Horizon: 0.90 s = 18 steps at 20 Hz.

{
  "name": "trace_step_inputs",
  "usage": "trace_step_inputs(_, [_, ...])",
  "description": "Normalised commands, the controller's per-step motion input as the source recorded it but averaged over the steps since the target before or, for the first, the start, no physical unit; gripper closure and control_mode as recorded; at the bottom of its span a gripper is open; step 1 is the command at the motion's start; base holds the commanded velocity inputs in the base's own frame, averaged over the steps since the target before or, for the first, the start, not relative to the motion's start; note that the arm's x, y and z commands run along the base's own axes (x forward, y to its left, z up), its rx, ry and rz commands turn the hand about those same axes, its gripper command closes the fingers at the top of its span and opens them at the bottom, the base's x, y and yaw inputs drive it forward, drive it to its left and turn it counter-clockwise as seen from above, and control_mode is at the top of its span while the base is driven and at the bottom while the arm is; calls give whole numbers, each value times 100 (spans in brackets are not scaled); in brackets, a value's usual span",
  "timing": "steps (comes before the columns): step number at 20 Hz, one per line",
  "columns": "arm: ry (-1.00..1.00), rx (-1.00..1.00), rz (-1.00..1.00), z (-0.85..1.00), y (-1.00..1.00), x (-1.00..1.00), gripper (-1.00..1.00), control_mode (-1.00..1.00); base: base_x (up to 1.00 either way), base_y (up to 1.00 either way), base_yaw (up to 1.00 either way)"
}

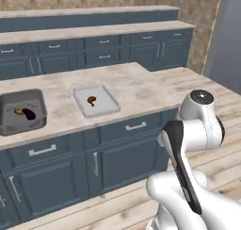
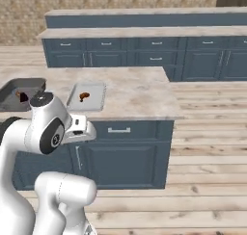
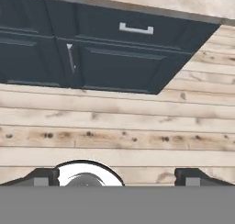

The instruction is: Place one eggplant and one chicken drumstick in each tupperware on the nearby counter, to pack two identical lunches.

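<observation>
Hand (image 3: pixel 117 177) wide open, empty, over floor; drumstick (image 1: pixel 92 101) in pale tray (image 1: pixel 109 109), long axis toward counter's (image 1: pixel 141 90) front.

Beige mottled counter (image 1: pixel 136 90), dark grey tub (image 1: pixel 21 112), pale grey tray (image 1: pixel 96 101).

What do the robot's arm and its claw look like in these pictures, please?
The arm is glossy white with rounded, bulbous links, a dark band along one link and a round grey cap on a joint. No loose cables show. The claw has two small dark, blocky fingertips.
</observation>
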Motion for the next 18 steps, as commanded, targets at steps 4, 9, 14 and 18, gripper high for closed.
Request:
trace_step_inputs(4, [0, 0, 0, 0, 0, 0, -100, 100, -22, -59, -53])
trace_step_inputs(9, [0, 0, 0, 0, 0, 0, -100, 100, -1, -32, -55])
trace_step_inputs(14, [0, 0, 0, 0, 0, 0, -100, 100, 0, -28, -54])
trace_step_inputs(18, [0, 0, 0, 0, 0, 0, -100, 100, 0, -26, -53])
